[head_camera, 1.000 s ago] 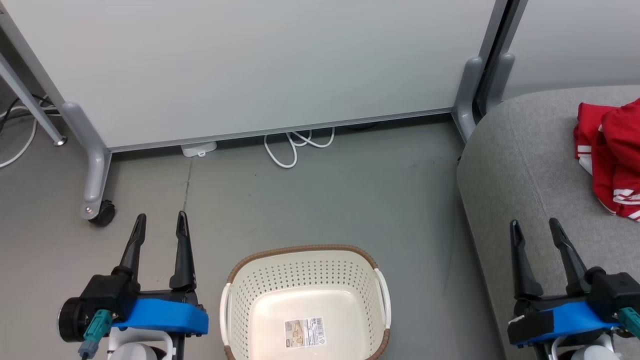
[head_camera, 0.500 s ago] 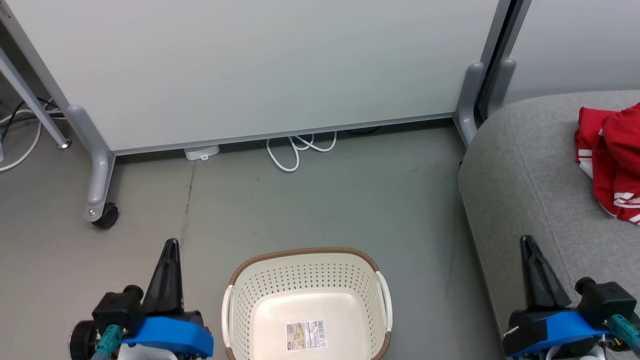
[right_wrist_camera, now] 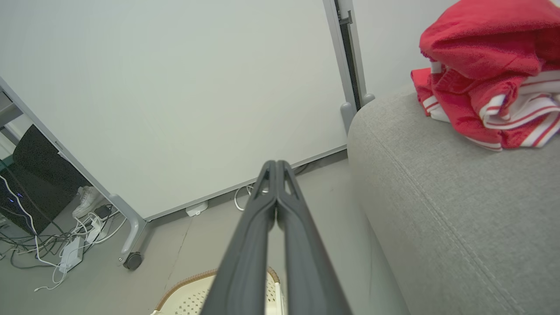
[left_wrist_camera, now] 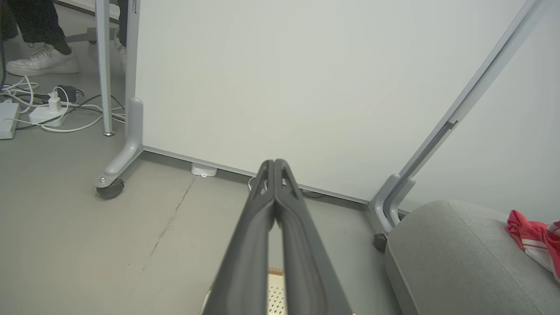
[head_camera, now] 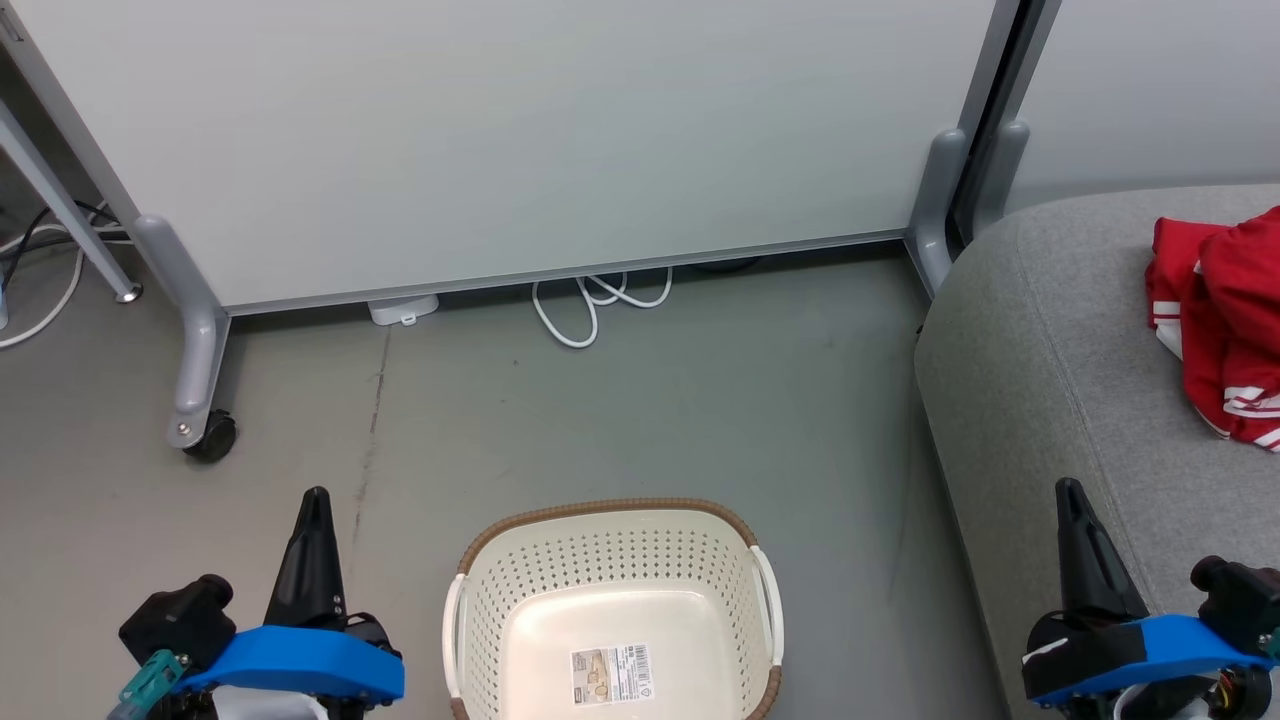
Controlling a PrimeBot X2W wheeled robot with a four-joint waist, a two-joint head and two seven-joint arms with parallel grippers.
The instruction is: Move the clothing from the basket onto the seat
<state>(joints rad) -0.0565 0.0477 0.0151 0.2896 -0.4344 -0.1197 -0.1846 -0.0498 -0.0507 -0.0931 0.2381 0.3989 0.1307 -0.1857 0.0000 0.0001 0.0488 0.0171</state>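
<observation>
The red clothing (head_camera: pixel 1225 320) with white stripes lies bunched on the grey seat (head_camera: pixel 1040 360) at the right; it also shows as clothing (right_wrist_camera: pixel 485 92) on the seat (right_wrist_camera: pixel 459 210) and as clothing (left_wrist_camera: pixel 536 238) on the seat (left_wrist_camera: pixel 455 262). The cream basket (head_camera: pixel 612 610) with a brown rim stands on the floor at bottom centre, holding nothing but a paper label. My left gripper (head_camera: pixel 315 497) is shut left of the basket, above the floor. My right gripper (head_camera: pixel 1068 488) is shut over the seat's front edge, well short of the clothing. Both hold nothing.
A white partition panel (head_camera: pixel 500 140) on grey wheeled feet (head_camera: pixel 195 380) stands behind the basket. A white cable (head_camera: pixel 590 300) loops under it. Cables and power strips (left_wrist_camera: pixel 39 109) lie far left, near a person's white shoe (left_wrist_camera: pixel 41 61). Grey floor (head_camera: pixel 650 400) lies between basket and panel.
Both grippers have gone from open to shut on nothing and drawn back toward the bottom of the head view. The camera has shifted slightly.
</observation>
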